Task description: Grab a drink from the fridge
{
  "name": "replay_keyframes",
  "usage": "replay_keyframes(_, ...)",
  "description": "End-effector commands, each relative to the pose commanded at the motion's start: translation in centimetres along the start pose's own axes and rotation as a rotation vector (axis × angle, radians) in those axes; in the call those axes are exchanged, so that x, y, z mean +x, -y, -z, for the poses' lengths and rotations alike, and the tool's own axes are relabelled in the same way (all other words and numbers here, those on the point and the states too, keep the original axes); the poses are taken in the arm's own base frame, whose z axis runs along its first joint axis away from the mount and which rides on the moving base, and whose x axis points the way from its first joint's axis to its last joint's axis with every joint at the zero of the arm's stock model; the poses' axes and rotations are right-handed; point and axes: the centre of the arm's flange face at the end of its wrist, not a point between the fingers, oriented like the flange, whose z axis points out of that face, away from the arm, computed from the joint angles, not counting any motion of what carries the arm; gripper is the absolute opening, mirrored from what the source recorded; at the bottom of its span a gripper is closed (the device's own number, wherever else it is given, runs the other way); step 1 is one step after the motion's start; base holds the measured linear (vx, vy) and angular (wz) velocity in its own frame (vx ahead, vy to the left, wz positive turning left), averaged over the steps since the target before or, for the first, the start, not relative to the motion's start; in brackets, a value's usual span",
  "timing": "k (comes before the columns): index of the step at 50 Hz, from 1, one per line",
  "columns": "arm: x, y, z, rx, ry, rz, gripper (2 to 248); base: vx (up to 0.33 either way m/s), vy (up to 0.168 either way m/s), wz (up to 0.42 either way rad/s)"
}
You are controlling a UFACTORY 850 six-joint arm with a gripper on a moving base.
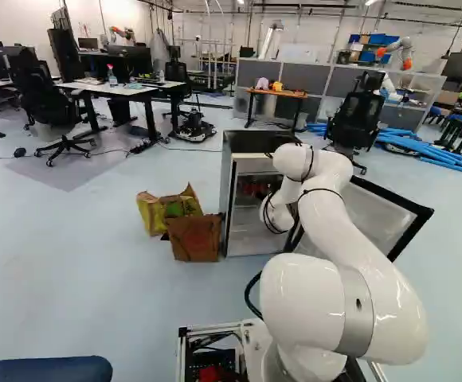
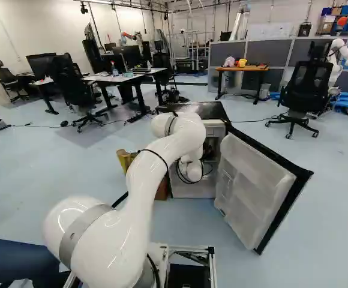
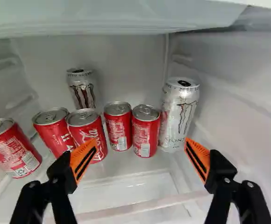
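The white arm (image 1: 342, 207) reaches into the small fridge (image 2: 201, 110), whose door (image 2: 255, 186) is open, and the gripper (image 3: 140, 140) has its two fingers wide apart, with nothing held between them. The drinks are inside the fridge, ahead of the gripper: five red cans (image 3: 146, 130) and two taller pale cans, one of them (image 3: 180, 112) just beside the red cans and the other (image 3: 82, 91) behind them. Outside, a brown paper bag (image 1: 194, 237) stands on the floor (image 1: 119, 294) beside the fridge.
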Motion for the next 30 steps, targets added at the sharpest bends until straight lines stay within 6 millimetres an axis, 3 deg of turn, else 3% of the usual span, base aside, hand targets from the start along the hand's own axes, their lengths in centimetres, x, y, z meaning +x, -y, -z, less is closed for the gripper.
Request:
replay_keyframes(16, 0.00, 0.00, 0.00, 0.000, 0.000, 0.000, 247, 0.000, 0.000, 0.000)
replay_keyframes(17, 0.00, 0.00, 0.00, 0.000, 0.000, 0.000, 236, 0.000, 0.000, 0.000)
replay_keyframes(21, 0.00, 0.00, 0.00, 0.000, 0.000, 0.000, 236, 0.000, 0.000, 0.000)
replay_keyframes(22, 0.00, 0.00, 0.00, 0.000, 0.000, 0.000, 223, 0.000, 0.000, 0.000)
replay_keyframes(30, 0.00, 0.00, 0.00, 0.000, 0.000, 0.000, 214, 0.000, 0.000, 0.000)
